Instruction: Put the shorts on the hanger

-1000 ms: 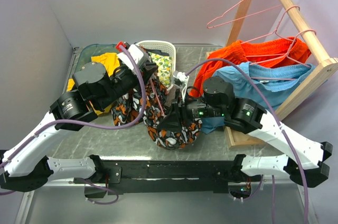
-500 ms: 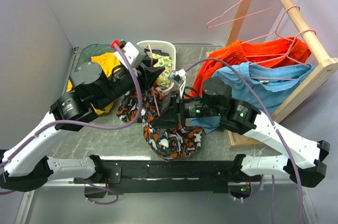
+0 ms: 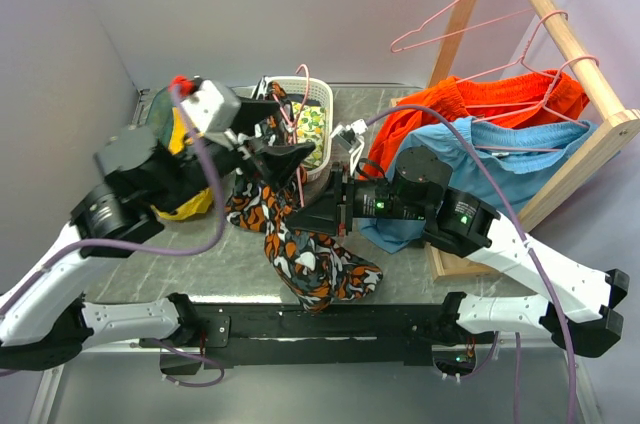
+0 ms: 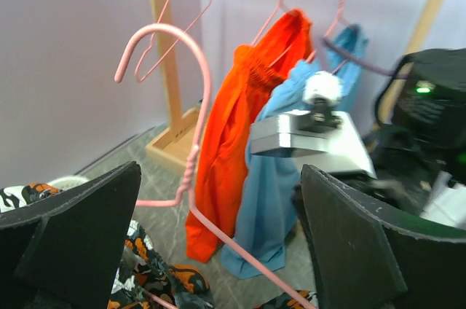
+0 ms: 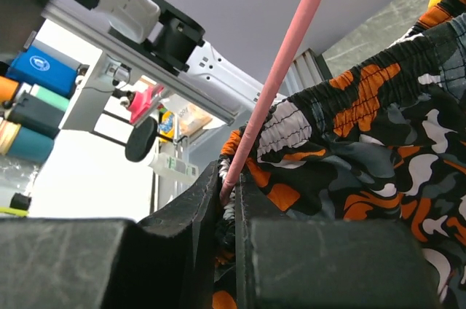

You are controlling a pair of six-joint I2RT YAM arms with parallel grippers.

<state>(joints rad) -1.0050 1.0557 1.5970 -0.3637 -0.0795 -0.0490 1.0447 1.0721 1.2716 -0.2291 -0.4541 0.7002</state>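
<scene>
The right gripper (image 5: 231,191) was clamped on the hanger (image 5: 291,39) where its wire met the waistband of the shorts (image 3: 318,266), the left gripper (image 4: 220,172) stood with jaws apart about the hanger's neck, and the shorts, trailing onto the table (image 3: 200,259), looked only partly threaded.

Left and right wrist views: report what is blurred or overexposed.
Left wrist view: the left gripper fingers loom soft, and the silver metal block is smeared. Right wrist view: the right gripper is dark and unfocused, the bright background is blown out, and the camouflage-patterned black shorts and thin pink wire hanger look sharp.
</scene>
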